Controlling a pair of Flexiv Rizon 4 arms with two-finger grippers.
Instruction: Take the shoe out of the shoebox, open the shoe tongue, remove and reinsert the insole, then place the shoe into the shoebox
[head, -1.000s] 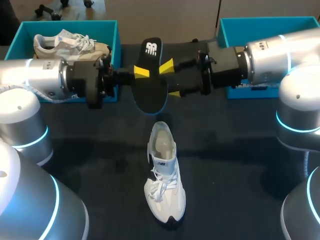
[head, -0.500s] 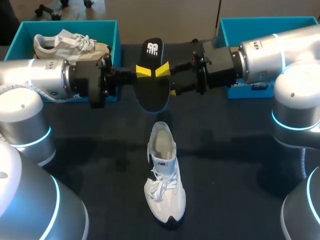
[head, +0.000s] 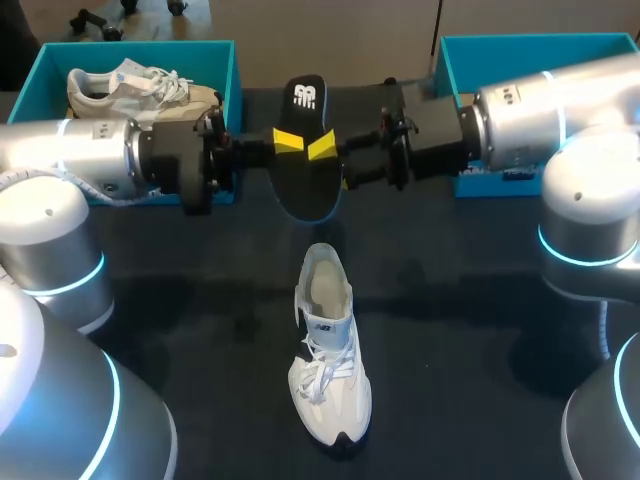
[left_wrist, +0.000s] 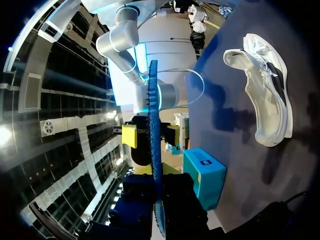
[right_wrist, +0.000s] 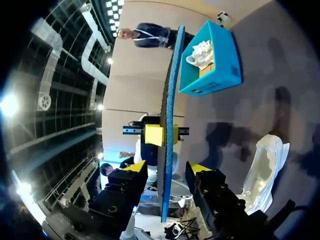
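Across the dark table (head: 480, 330) two silver arms come in from opposite sides and meet above its far middle, the left arm (head: 70, 155) from the left edge and the right arm (head: 540, 110) from the right. Behind the left arm stands a teal box (head: 228, 70) with a pale shoe (head: 130, 88) lying inside it, and behind the right arm, at the far right corner, stands a second teal box (head: 520, 50), its contents hidden from the head camera by the arm. On the table between the two boxes, nearer the robot, a white shoe (head: 328, 360) sits on its sole with the toe pointing toward the robot and the open heel end pointing away, well apart from both boxes. Just beyond its heel a black insole (head: 305, 170) is held up off the table, its blue rim showing edge-on in both wrist views. The left gripper (head: 288, 142) is clamped on the insole, one finger on each face. The right gripper (right_wrist: 166, 167) faces it from the other side, its yellow tips spread apart with the insole between them and a gap showing on either side.
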